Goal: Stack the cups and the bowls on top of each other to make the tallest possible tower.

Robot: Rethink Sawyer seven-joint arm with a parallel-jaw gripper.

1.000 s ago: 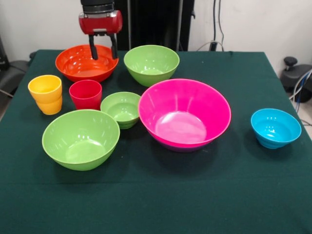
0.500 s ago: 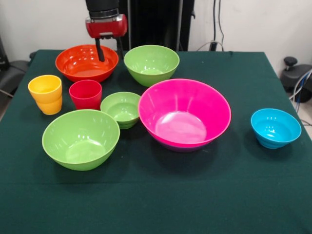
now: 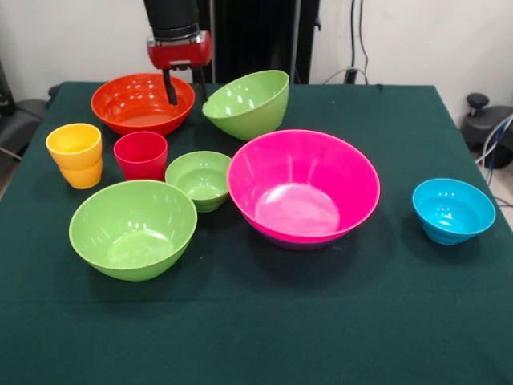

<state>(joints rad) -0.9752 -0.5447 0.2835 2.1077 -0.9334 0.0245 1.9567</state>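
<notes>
My gripper [image 3: 186,99] hangs open at the back left, one finger over the wide orange bowl [image 3: 132,104], the other against the left rim of a large lime green bowl [image 3: 248,108]. That bowl is tipped, its right rim raised and its left rim low. In front stand a yellow cup [image 3: 74,154] and a red cup [image 3: 141,156], both upright. A small green bowl [image 3: 199,180] and another large green bowl [image 3: 133,228] sit near them. The hot pink bowl [image 3: 303,187] fills the middle, with a thin purple edge under it. A small sky blue bowl [image 3: 453,210] stands apart at the right.
A dark green cloth [image 3: 264,329] covers the table. A black device with cables [image 3: 485,120] sits beyond the table's right edge, and a dark chair [image 3: 16,120] beyond the left edge.
My gripper has shifted right from over the orange bowl towards the back green bowl. That bowl, flat before, now tilts with its right rim up.
</notes>
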